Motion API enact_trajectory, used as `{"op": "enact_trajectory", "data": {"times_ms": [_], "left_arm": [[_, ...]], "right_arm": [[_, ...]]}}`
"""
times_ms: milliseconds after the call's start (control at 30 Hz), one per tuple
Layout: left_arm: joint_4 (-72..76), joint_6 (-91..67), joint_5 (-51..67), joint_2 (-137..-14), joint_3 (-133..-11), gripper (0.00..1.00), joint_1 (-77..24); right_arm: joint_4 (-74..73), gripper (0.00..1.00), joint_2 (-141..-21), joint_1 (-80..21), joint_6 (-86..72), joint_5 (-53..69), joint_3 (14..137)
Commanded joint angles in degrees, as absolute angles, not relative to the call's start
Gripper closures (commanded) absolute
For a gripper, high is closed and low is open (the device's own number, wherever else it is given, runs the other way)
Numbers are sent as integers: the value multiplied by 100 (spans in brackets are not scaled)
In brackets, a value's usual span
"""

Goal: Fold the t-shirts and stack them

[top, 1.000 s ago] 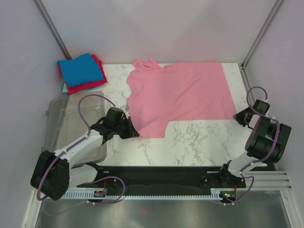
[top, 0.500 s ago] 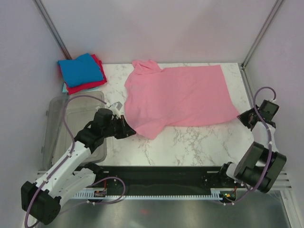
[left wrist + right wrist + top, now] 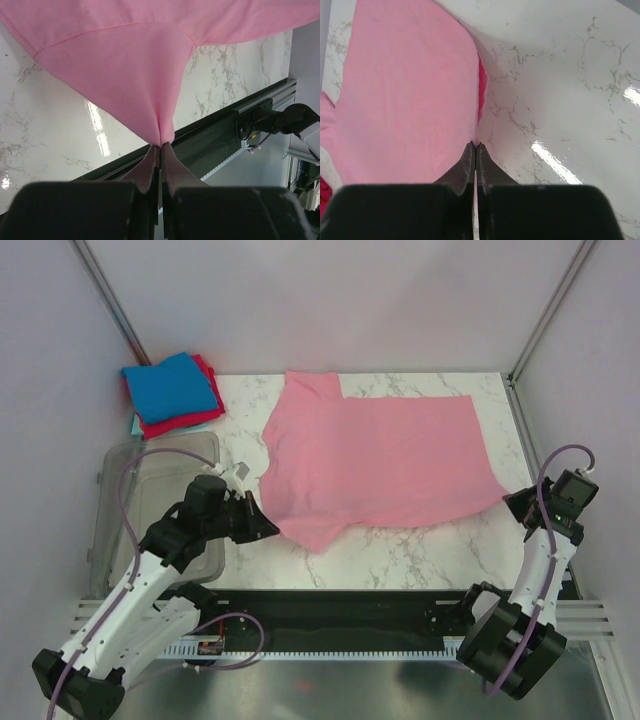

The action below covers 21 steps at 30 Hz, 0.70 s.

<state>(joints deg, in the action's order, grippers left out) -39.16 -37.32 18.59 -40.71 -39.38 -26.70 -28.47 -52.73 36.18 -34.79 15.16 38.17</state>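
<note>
A pink t-shirt (image 3: 380,455) lies spread over the marble table, its near edge lifted and stretched between both grippers. My left gripper (image 3: 268,528) is shut on the shirt's near left edge; in the left wrist view the cloth (image 3: 130,65) fans out from the pinched tips (image 3: 161,146). My right gripper (image 3: 516,502) is shut on the shirt's near right corner; the right wrist view shows the cloth (image 3: 405,100) running from the tips (image 3: 476,145). A stack of folded shirts, blue on red (image 3: 172,390), sits at the far left corner.
A clear plastic bin (image 3: 150,510) stands at the left, beside and partly under my left arm. The black base rail (image 3: 350,615) runs along the near edge. Frame posts and grey walls close in the back and sides.
Both grippers have pulled toward the near edge and apart, drawing the shirt flatter and tauter. The right gripper has risen at the table's right edge.
</note>
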Motion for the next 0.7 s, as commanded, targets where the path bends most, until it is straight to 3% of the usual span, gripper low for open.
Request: {"op": "enact_trajectory", "data": {"times_ms": [0, 200, 667], "left_arm": [[-4034, -3271, 2066, -4709, -4691, 98, -2637], [-4034, -2507, 1574, -6089, -5929, 98, -2593], [-4288, -1644, 2144, -9445, -8761, 98, -1803]], "right_arm": [[-2865, 100, -5378, 3647, -3533, 1600, 4007], [-2400, 100, -6010, 3647, -3621, 1652, 4245], [-1407, 100, -7751, 3015, -3894, 1477, 4965]]}}
